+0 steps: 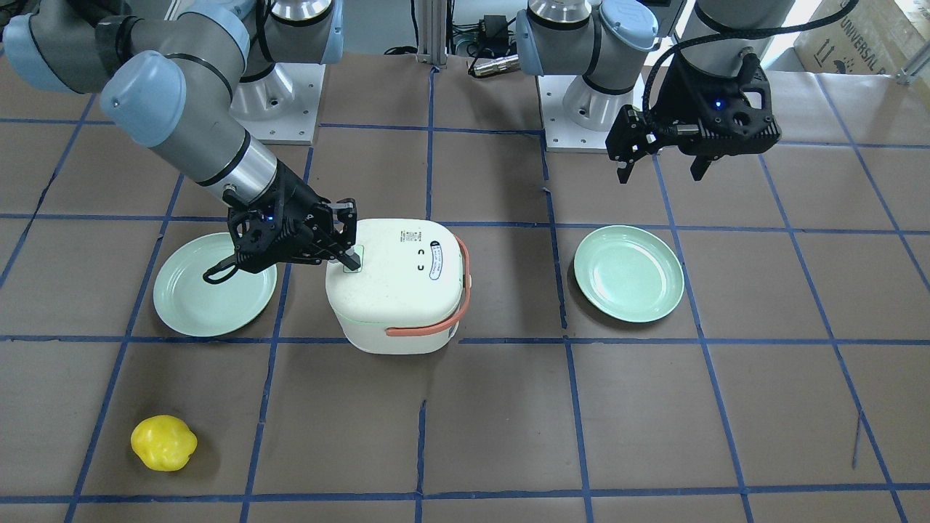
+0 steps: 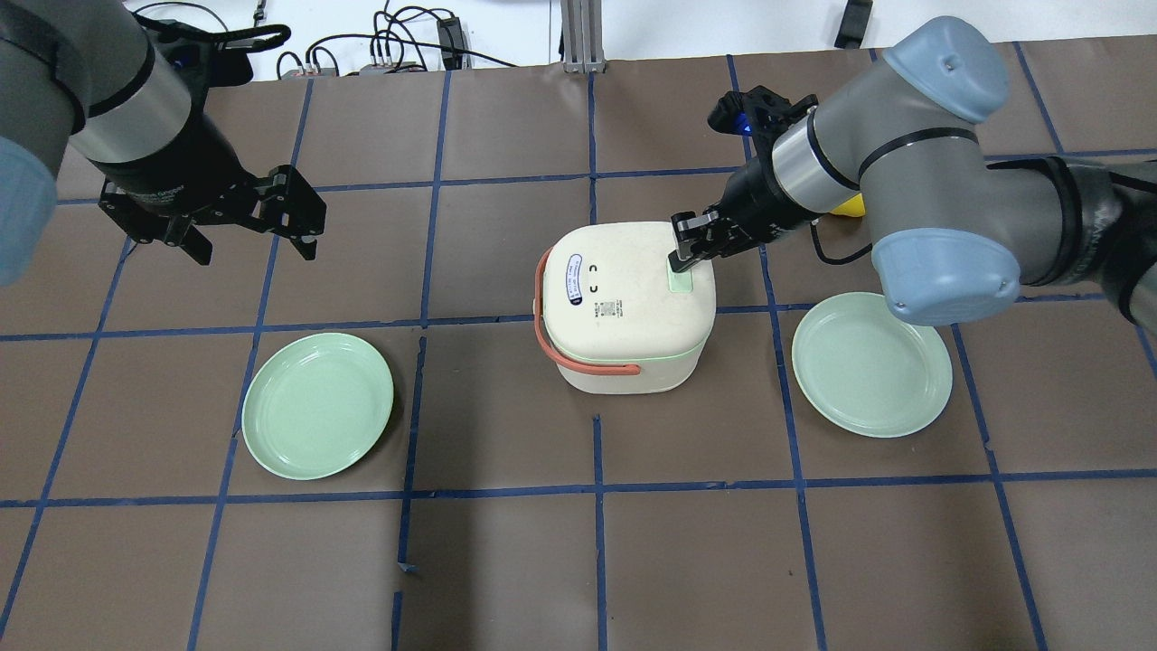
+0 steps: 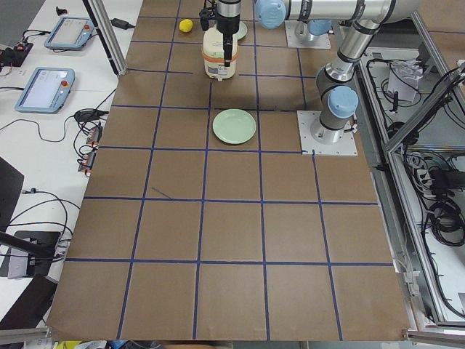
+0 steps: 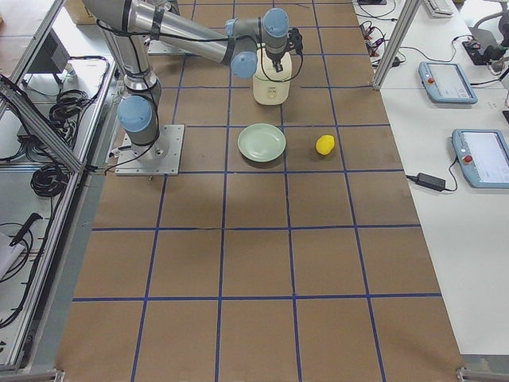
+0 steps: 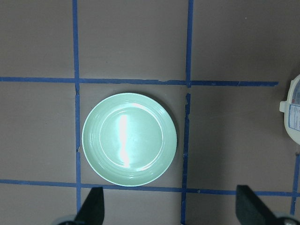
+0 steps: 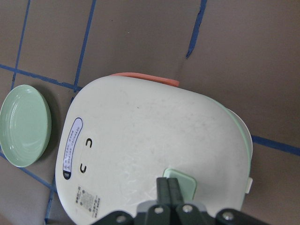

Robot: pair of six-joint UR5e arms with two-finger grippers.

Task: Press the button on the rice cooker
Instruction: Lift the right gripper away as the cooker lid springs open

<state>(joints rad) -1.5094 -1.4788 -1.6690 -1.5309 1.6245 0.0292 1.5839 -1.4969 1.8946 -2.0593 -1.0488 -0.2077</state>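
Rice cooker (image 2: pixel 624 316) sits at centre of tabletop (image 2: pixel 506 542). Right tool (image 2: pixel 680 259) clenched, tips resting on green button (image 6: pixel 186 180) on the lid. Left tool (image 2: pixel 253 237) released, hanging well apart.

Bright, even overhead light, sharp views, glare streak on the plate (image 5: pixel 129 139).

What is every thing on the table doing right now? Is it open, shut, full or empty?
rice cooker: lid shut, standing upright
handle: folded down at the side
button: right gripper's tips on it, seemingly touching
right gripper: shut, holding nothing
left gripper: open, empty, above the table
left plate: empty
right plate: empty
yellow fruit: lying alone on the table
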